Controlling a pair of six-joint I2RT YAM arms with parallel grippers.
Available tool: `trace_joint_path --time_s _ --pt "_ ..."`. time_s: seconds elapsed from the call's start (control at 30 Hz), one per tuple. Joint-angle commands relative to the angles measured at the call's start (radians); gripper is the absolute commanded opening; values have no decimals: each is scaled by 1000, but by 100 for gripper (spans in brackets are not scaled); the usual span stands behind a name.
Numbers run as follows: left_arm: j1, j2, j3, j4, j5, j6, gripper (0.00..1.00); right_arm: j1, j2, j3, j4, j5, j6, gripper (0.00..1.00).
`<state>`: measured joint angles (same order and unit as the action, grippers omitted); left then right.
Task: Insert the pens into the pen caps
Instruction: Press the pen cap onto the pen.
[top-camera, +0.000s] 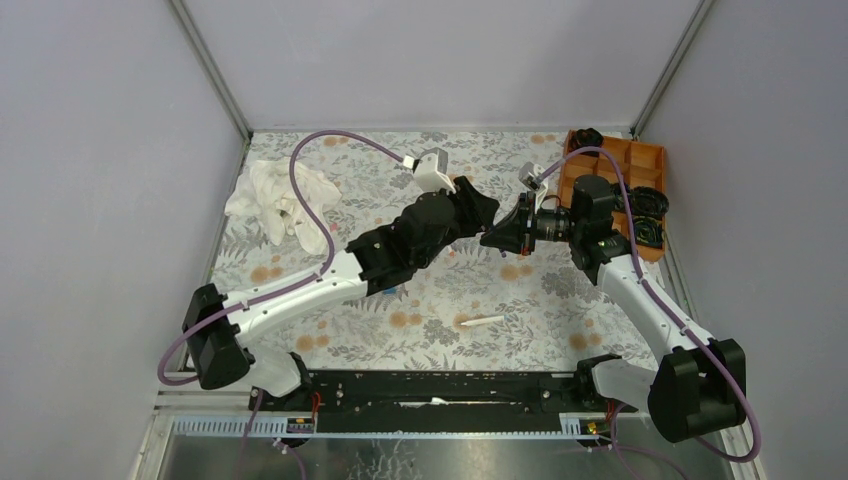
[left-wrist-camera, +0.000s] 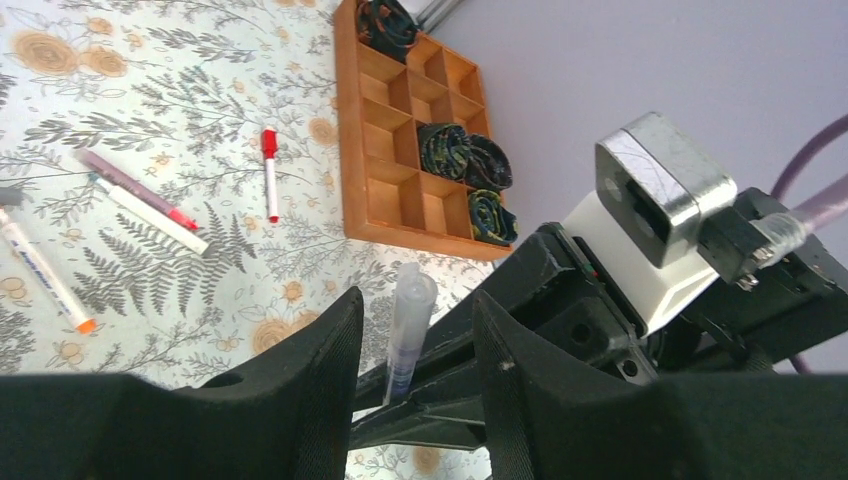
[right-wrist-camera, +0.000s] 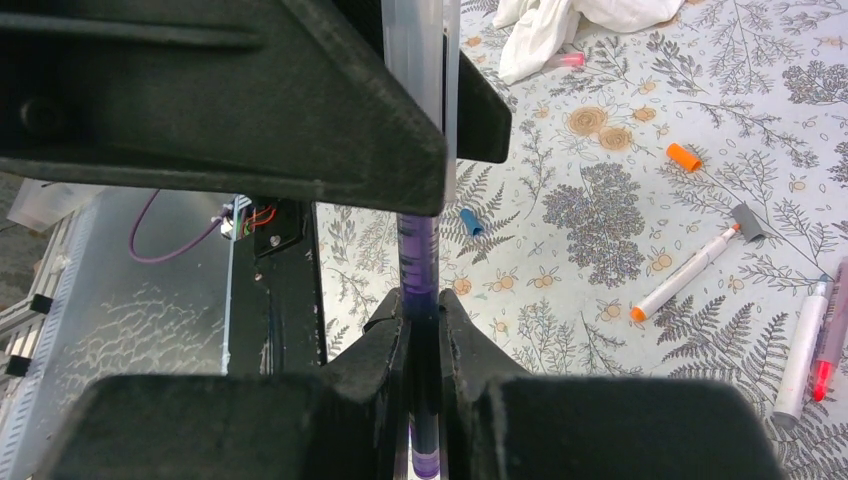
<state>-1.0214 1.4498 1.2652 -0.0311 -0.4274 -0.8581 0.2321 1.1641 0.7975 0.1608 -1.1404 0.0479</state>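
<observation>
Reaching toward each other over the middle of the table (top-camera: 560, 300), the left arm (top-camera: 300, 295) and the right arm (top-camera: 640, 290) are held high, and their grippers meet tip to tip. The right gripper (right-wrist-camera: 422, 310) pinches the purple pen (right-wrist-camera: 418, 245) at its dark part. The clear end of this pen stands between the fingers of the left gripper (left-wrist-camera: 417, 310), which we see spread, with a gap on each side. An orange cap (right-wrist-camera: 684, 157), a blue cap (right-wrist-camera: 470, 221) and a grey cap (right-wrist-camera: 748, 222) lie apart on the table. A wooden tray (left-wrist-camera: 345, 120) sits far right, a white cloth (top-camera: 275, 195) far left, and a white pen (top-camera: 482, 321) near the bases.
</observation>
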Motion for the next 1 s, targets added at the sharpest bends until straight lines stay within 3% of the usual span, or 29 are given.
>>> trace_joint_path --time_s 0.0,0.33,0.5,0.63,0.97 --pt "-8 9 44 -70 -91 -1 48 -1 -24 16 -1 10 -19 0" --pt "-8 27 65 -78 -111 4 46 -1 -24 14 -5 14 -22 0" --pt "-8 36 78 -88 -102 8 30 0 -24 14 -9 17 -28 0" --pt "-8 43 81 -94 -73 3 1 -1 -27 17 -23 27 -39 0" --pt "-32 43 -30 10 70 -30 0 -1 -32 53 -73 106 -57 0"
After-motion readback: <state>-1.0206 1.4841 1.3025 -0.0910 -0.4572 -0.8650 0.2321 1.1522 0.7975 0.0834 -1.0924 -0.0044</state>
